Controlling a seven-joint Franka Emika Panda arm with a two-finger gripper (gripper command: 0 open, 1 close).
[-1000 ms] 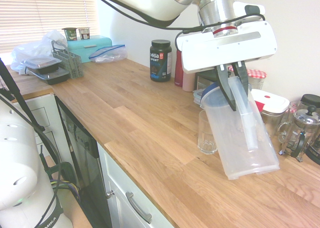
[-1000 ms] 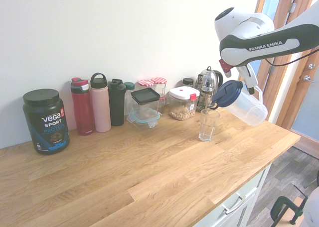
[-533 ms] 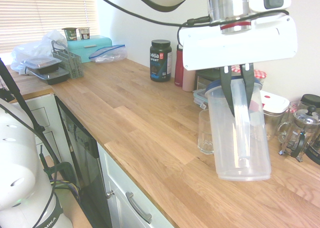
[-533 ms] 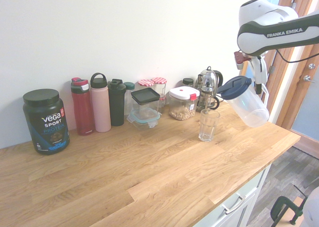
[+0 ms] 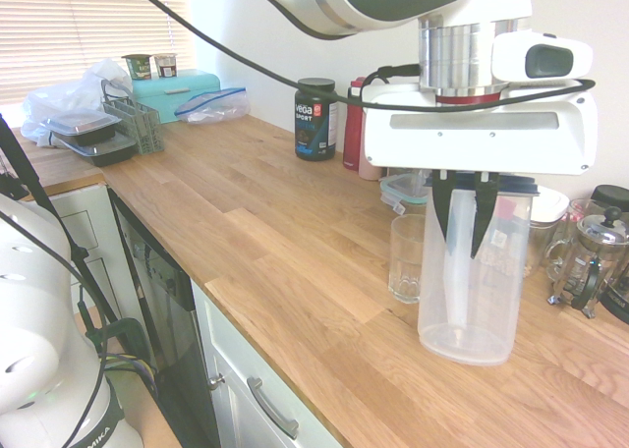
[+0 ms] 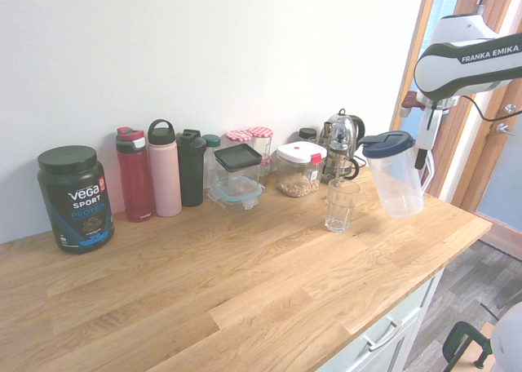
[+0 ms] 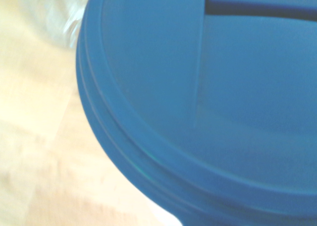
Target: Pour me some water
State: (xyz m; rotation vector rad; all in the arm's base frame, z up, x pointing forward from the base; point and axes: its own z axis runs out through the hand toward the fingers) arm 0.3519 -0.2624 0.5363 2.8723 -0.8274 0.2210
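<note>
Gripper (image 5: 462,234) clamping the handle of the clear pitcher (image 5: 470,281), upright just beside the glass (image 5: 405,259) on the wooden counter (image 5: 295,242). Wrist view: mostly the blue lid (image 7: 208,102), close and blurred.

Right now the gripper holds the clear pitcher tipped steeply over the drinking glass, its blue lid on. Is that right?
Not quite. The pitcher is upright, not tipped: both exterior views show it standing straight beside the drinking glass, near the worktop. The rest holds: the gripper is shut on its handle and the blue lid is on.
</note>
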